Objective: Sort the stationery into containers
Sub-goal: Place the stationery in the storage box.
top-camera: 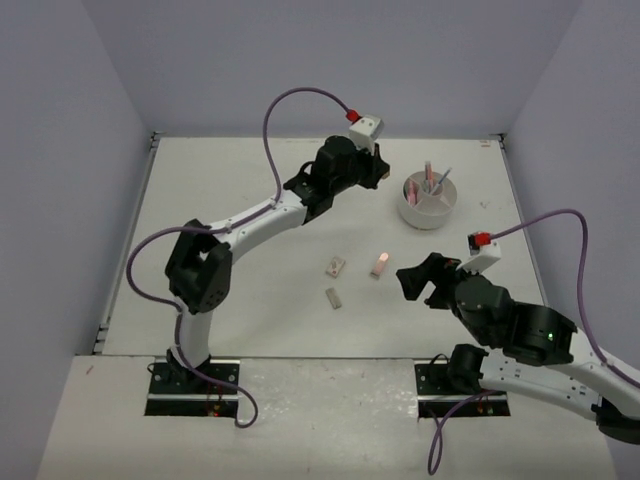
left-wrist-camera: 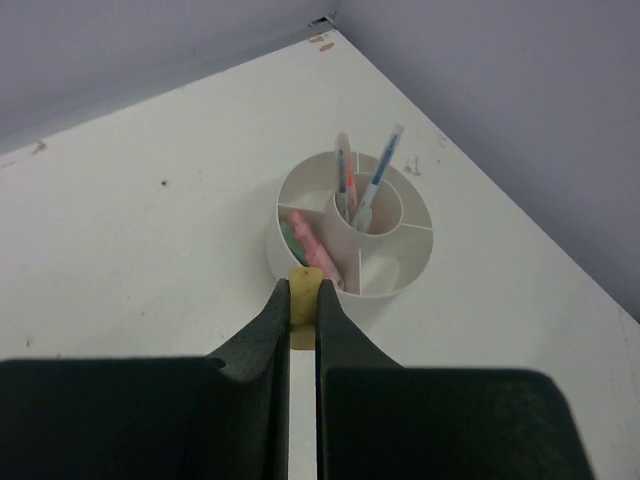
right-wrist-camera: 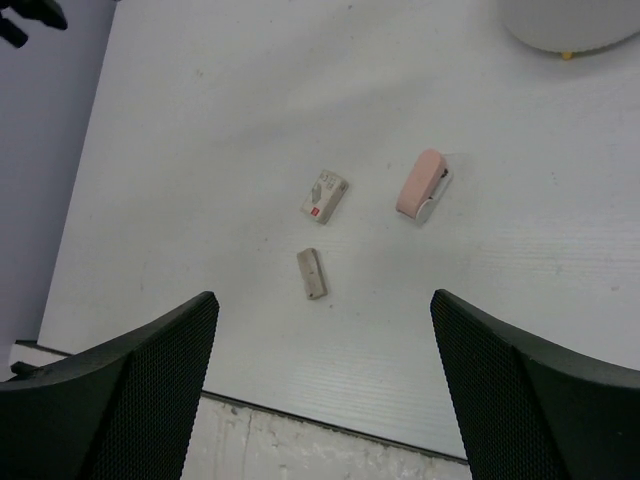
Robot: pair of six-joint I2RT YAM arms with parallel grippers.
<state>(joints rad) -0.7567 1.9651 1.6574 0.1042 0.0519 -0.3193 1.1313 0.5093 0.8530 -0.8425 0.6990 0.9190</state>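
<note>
Yellow block (left-wrist-camera: 304, 282) shows clearly only in the left wrist view, pinched in the left gripper (left-wrist-camera: 303, 300) just before the white tub (left-wrist-camera: 300, 185). The right wrist view shows the right gripper (right-wrist-camera: 322, 310) spread, tilted down over the pink stapler (right-wrist-camera: 420, 183) and tan block (right-wrist-camera: 312, 273) at mid-frame on the worktop (right-wrist-camera: 200, 130).

White matte table (top-camera: 240, 180), boxed on three sides by pale lilac walls (top-camera: 60, 150). Small brownish marks (left-wrist-camera: 322, 41) right at the far corner where two walls meet, a dark speck (left-wrist-camera: 163, 183) on the bare surface well apart from them. Along the left edge, a thin metal strip (top-camera: 128, 240). At the near side, a paler ledge (top-camera: 320, 430) with a faint reddish scratch (top-camera: 90, 369) towards its left end
</note>
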